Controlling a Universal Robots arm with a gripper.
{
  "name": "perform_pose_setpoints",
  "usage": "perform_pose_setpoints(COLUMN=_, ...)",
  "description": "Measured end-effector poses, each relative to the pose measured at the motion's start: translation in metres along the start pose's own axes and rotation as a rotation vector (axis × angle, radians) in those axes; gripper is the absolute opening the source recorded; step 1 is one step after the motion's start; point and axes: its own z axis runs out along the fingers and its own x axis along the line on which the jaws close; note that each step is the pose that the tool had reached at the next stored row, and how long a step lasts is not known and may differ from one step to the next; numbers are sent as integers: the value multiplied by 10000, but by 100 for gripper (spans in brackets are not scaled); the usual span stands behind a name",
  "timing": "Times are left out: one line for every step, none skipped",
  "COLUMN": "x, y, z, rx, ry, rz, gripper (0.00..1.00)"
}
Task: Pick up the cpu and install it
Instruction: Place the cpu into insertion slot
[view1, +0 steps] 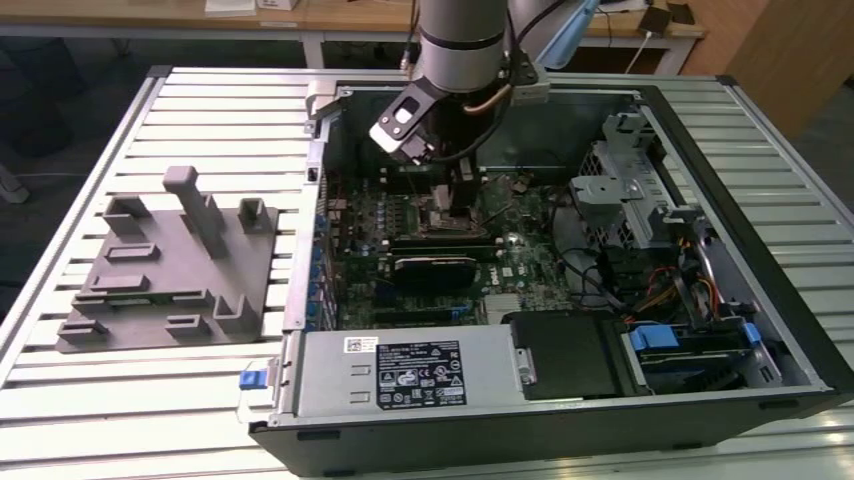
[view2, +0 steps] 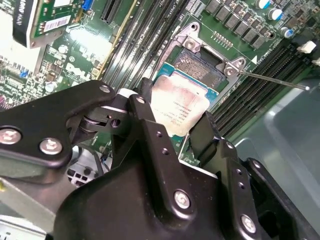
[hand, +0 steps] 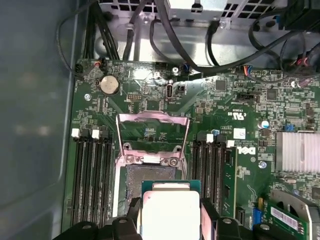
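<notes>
The worktop (view1: 80, 400) is a pale metal surface of long parallel slats. An open computer case (view1: 534, 440) lies flat on it. Just beside the case, on the exterior view's left, sits a grey tray (view1: 160, 290) with upright posts and blocks.

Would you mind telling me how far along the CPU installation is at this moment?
Done: the pick-up looks complete, as the gripper is shut on the cpu. In hand: the cpu is held over the socket, covering part of it while bare contacts show beyond its edge. Left: it is not yet seated, and the retention frame stands open.
</notes>
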Motion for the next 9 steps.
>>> perform_pose_setpoints(x=0, y=-1, z=18, rx=0, ry=1, rz=1, gripper=54)
perform_pose_setpoints(x=1, y=-3, z=37, rx=0, ry=4, rz=1, gripper=54)
perform_pose_setpoints(x=2, y=-4, z=55, rx=0, ry=9, rz=1, gripper=54)
perform_pose_setpoints(x=3, y=-5, z=73, rx=2, ry=10, rz=1, gripper=54)
perform_pose_setpoints(x=4, y=-6, z=91, rx=4, ry=9, rz=1, gripper=54)
perform_pose_setpoints(x=7, y=-8, z=108, rx=4, ry=10, rz=2, gripper=54)
perform_pose_setpoints(x=11, y=-9, z=122, rx=5, ry=12, rz=3, gripper=54)
perform_pose_setpoints(x=16, y=-10, z=136, rx=6, ry=14, rz=3, gripper=54)
perform_pose_setpoints(x=21, y=-10, z=152, rx=9, ry=13, rz=2, gripper=54)
